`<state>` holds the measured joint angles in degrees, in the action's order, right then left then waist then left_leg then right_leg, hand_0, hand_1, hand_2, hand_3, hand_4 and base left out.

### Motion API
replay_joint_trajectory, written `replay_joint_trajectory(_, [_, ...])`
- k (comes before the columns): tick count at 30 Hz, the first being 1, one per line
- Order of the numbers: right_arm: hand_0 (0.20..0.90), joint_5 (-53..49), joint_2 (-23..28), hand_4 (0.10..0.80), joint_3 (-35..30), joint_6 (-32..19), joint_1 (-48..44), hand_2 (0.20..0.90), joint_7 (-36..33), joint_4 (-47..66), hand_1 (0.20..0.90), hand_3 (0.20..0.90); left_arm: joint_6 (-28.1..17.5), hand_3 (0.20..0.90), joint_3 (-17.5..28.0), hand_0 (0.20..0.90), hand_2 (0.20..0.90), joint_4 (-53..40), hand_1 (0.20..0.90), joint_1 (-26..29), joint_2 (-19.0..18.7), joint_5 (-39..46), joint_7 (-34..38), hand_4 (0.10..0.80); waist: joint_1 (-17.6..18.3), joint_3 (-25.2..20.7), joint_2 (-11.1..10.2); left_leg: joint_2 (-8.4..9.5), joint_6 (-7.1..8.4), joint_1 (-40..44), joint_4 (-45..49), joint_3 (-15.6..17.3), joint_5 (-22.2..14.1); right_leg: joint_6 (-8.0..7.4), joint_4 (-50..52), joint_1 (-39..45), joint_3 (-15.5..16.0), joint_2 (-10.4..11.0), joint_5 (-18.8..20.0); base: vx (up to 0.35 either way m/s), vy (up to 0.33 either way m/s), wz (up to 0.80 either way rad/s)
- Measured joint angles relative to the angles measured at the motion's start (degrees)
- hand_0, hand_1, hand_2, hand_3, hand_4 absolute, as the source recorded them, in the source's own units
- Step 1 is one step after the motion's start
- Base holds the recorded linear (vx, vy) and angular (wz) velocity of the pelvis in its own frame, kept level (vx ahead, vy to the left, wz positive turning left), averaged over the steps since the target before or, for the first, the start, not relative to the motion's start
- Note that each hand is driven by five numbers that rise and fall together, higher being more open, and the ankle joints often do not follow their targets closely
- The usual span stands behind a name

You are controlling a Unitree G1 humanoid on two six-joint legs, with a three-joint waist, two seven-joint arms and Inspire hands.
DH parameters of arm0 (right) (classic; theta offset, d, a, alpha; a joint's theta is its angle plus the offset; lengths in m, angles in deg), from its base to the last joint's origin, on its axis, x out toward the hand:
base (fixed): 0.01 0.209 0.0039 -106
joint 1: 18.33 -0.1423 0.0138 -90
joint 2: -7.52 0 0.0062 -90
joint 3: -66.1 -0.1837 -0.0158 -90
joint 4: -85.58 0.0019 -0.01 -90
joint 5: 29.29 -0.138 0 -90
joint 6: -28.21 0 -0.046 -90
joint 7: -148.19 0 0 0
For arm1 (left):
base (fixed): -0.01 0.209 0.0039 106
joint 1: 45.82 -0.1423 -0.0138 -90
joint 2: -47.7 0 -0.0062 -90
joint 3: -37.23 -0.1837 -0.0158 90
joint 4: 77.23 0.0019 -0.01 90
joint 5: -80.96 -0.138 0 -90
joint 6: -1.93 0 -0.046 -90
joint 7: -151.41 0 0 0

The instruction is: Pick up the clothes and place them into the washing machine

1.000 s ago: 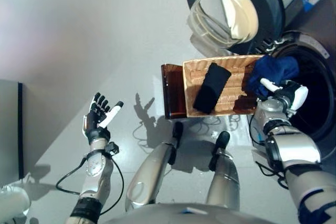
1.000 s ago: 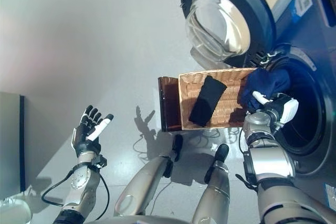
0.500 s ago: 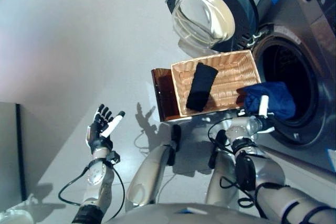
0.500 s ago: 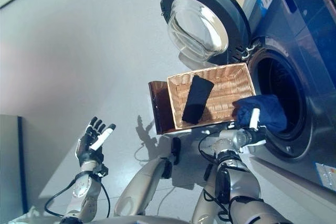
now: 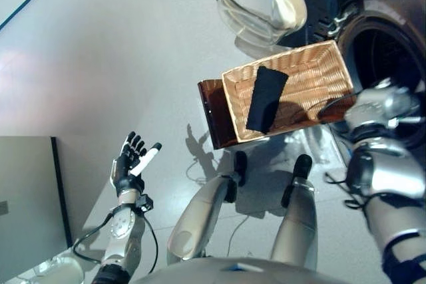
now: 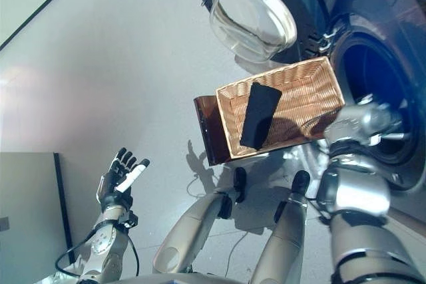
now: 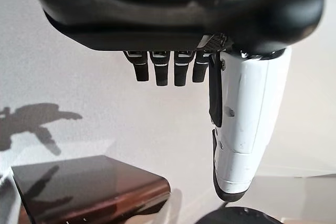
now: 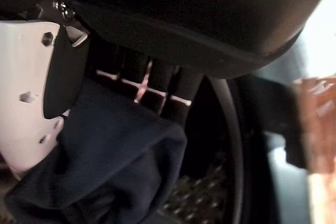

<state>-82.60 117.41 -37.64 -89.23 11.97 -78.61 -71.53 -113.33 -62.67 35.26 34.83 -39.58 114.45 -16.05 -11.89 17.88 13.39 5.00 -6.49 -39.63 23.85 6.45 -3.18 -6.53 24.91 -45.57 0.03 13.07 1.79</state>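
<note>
A black cloth [image 5: 266,99] lies in the wicker basket [image 5: 331,64] in front of the washing machine's open drum [image 5: 393,44]. My right arm reaches past the basket's right end into the drum, and the eye views hide its hand there. In the right wrist view my right hand [image 8: 157,85] has its thumb and fingers curled on a dark blue garment [image 8: 105,156], with the drum's perforated wall [image 8: 210,195] just beyond. My left hand [image 5: 133,162] is raised at the lower left, open and holding nothing.
The machine's round glass door [image 5: 263,1] stands open behind the basket. A brown stand [image 5: 210,114] holds the basket up. A grey cabinet [image 5: 26,204] is at the lower left.
The camera has shifted. My right hand has carried the blue garment from the drum's rim into the drum, out of the eye views. The left hand stays raised and open.
</note>
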Motion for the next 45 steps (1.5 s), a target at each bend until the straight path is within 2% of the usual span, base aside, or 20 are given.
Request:
replay_joint_trajectory(3, [0.200,2.19,1.91,0.300,5.95,2.48,-1.29,0.200,-0.98,-0.77,0.200,0.200,-0.06,0.900,0.06,0.900,0.900,-0.11,0.900,-0.02,-0.03,-0.05,0.00,0.800,0.06,0.89,-0.51,0.10,-0.08,0.01,0.02,0.26,-0.34,-0.43,0.44,-0.54,-0.96,-0.17,0.26,-0.006,-0.029,-0.18])
replay_joint_trajectory(4, [0.200,4.14,2.53,0.300,10.06,3.22,-1.85,0.200,-0.80,-0.79,0.200,0.200,-0.17,0.900,0.25,0.900,0.900,-0.50,0.900,0.11,-0.04,-0.06,0.05,0.800,0.58,1.69,-0.49,0.07,-0.04,0.01,0.12,0.58,-0.48,-0.51,0.95,-1.00,-1.41,-0.23,0.29,0.023,-0.003,-0.12])
replay_joint_trajectory(7, [0.200,7.85,2.54,0.300,13.65,3.89,-2.20,0.200,0.82,-0.78,0.200,0.200,-0.18,0.900,0.12,0.900,0.900,-0.54,0.900,0.96,0.02,0.00,0.03,0.800,1.84,3.55,-1.14,-0.05,-0.01,0.02,0.11,0.67,-0.57,-0.27,0.83,-1.05,-1.79,-0.56,0.16,0.019,0.002,-0.08])
replay_joint_trajectory(12, [0.200,9.66,2.55,0.300,11.95,3.91,-2.34,0.200,0.30,-0.78,0.200,0.200,-0.18,0.900,0.19,0.900,0.900,-0.62,0.900,1.04,0.05,0.95,0.02,0.800,1.84,4.28,-1.83,0.04,0.00,0.02,-0.38,0.83,-0.59,-0.16,0.68,-1.12,-2.01,-0.52,0.07,0.003,0.002,0.00])
replay_joint_trajectory(19, [0.200,15.88,2.73,0.300,10.89,4.29,-2.37,0.200,-4.60,0.18,0.200,0.200,-0.27,0.900,1.03,0.900,0.900,-0.58,0.900,0.68,0.05,0.95,0.28,0.800,1.89,4.28,-1.80,0.51,0.27,0.05,-1.89,0.55,0.05,-0.16,0.84,-1.85,-1.87,-0.28,0.01,-0.023,0.010,0.02])
replay_joint_trajectory(23, [0.200,20.39,4.13,0.300,13.45,8.78,-2.44,0.200,-6.03,-0.06,0.200,0.200,-0.47,0.900,2.40,0.900,0.900,-0.62,0.900,0.78,0.12,0.17,1.35,0.800,2.32,4.32,-1.77,0.93,0.19,-0.01,-2.28,-0.07,0.67,-0.66,0.81,-1.85,-1.60,0.08,0.32,0.044,0.011,0.08])
replay_joint_trajectory(24, [0.464,21.63,4.56,0.488,16.24,11.36,-3.88,0.464,-5.95,-3.07,0.464,0.464,-0.51,0.900,2.85,0.900,0.900,-0.56,0.900,0.76,0.14,-0.31,1.61,0.800,2.35,4.31,-1.76,1.00,0.07,0.02,-2.26,-0.05,0.32,-0.36,0.74,-1.79,-1.68,0.23,-0.19,0.085,0.007,-0.03])
replay_joint_trajectory(25, [0.900,23.55,4.91,0.800,19.90,13.95,-6.27,0.900,-5.92,-7.17,0.900,0.900,-0.78,0.900,2.96,0.900,0.900,-0.57,0.900,0.73,0.05,-0.44,1.87,0.800,2.50,4.34,-1.81,1.10,0.00,0.01,-2.24,-0.01,0.43,-0.61,0.64,-1.77,-1.73,0.27,0.11,0.000,0.000,0.00])
replay_joint_trajectory(26, [0.900,24.77,4.94,0.800,23.16,15.80,-7.98,0.900,-5.88,-11.21,0.900,0.900,-0.77,0.900,3.02,0.900,0.900,-0.57,0.900,0.81,0.06,-0.62,2.03,0.800,2.50,4.32,-1.78,1.09,-0.06,0.01,-2.24,0.13,0.49,-0.71,0.66,-1.81,-1.78,0.31,0.17,0.000,0.000,0.00])
replay_joint_trajectory(28, [0.900,35.10,4.94,0.800,34.74,27.53,-10.94,0.900,-2.75,-21.94,0.900,0.900,-0.94,0.900,3.08,0.900,0.900,-0.65,0.900,1.29,0.24,-1.51,2.25,0.800,1.98,4.33,-1.79,1.29,-0.26,0.02,-2.23,0.21,0.71,-1.06,0.55,-1.76,-2.09,0.41,0.63,0.000,0.000,0.00])
replay_joint_trajectory(29, [0.900,42.59,4.81,0.800,43.27,32.25,-11.17,0.900,1.16,-25.81,0.900,0.900,-0.80,0.900,3.59,0.900,0.900,-0.84,0.900,1.39,0.90,-1.54,2.09,0.800,1.93,4.28,-1.72,1.31,-0.25,0.00,-2.39,0.46,0.78,-1.04,0.12,-1.73,-2.29,0.47,0.71,0.000,0.000,0.00])
replay_joint_trajectory(31, [0.900,50.29,4.84,0.800,42.07,35.47,-11.21,0.900,4.61,-22.36,0.900,0.900,-0.48,0.900,5.08,0.900,0.900,-0.94,0.900,0.83,1.98,-1.53,1.63,0.800,2.99,4.30,-1.75,1.54,-0.31,-0.06,-2.97,0.97,1.11,-1.37,-0.93,-1.75,-2.56,0.63,1.34,-0.120,0.005,-0.08])
replay_joint_trajectory(32, [0.900,52.72,4.86,0.800,42.01,35.63,-10.78,0.900,5.74,-21.20,0.900,0.900,-0.23,0.900,5.31,0.900,0.900,-1.05,0.900,0.76,2.03,-1.50,1.27,0.800,3.28,4.31,-1.76,1.66,-0.83,-0.16,-3.01,1.09,1.70,-1.59,-1.23,-1.73,-2.60,0.67,2.48,-0.130,0.010,-0.04])
replay_joint_trajectory(36, [0.900,57.28,4.96,0.800,42.17,36.22,-11.08,0.900,8.48,-21.10,0.900,0.900,-0.02,0.900,5.23,0.900,0.900,-1.23,0.900,0.83,2.26,-1.43,-0.13,0.800,4.07,4.29,-1.73,1.78,-0.58,-1.20,-2.78,0.36,2.43,-1.55,-2.04,-1.67,-1.62,0.91,3.60,0.011,0.016,0.11])
replay_joint_trajectory(38, [0.900,57.30,4.99,0.800,41.15,35.90,-11.17,0.900,9.50,-19.96,0.900,0.900,0.17,0.900,5.31,0.900,0.900,-1.24,0.900,0.68,2.24,-1.25,-0.11,0.800,4.44,4.29,-1.73,1.57,-0.59,-1.27,-2.89,-0.02,2.07,-1.55,-2.34,-1.41,-0.89,0.97,2.72,0.036,0.011,0.08])
replay_joint_trajectory(45, [0.900,54.94,4.80,0.800,39.67,32.68,-10.83,0.900,9.92,-20.00,0.900,0.900,0.15,0.900,5.34,0.900,0.900,-1.35,0.900,0.75,2.26,-1.23,-0.10,0.800,3.78,4.28,-1.73,0.74,-0.20,-1.68,-1.44,-0.41,1.65,-1.06,-3.14,-0.63,-0.65,0.00,3.86,0.000,-0.001,-0.02])
